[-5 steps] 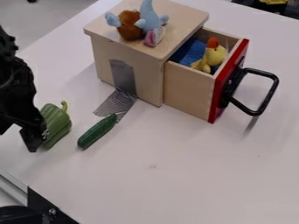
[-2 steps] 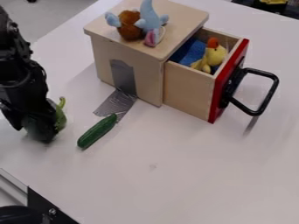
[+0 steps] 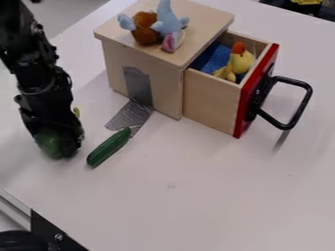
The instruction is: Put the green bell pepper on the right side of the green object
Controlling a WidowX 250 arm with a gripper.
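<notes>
The claw (image 3: 59, 138) holds the green bell pepper (image 3: 52, 147) between its fingers (which partly cover it). In the camera view, the pepper is located just left of the green cucumber (image 3: 108, 147). The cucumber lies on the white surface (image 3: 196, 196), its upper end at the silver tape (image 3: 130, 116).

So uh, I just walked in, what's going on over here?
A robot arm has its gripper down over a green bell pepper, covering much of it; whether it has a firm hold, I can't tell. The pepper is left of the cucumber as the camera sees it, so it doesn't look placed on the right side yet. Behind them, a wooden box has its drawer open.
</notes>
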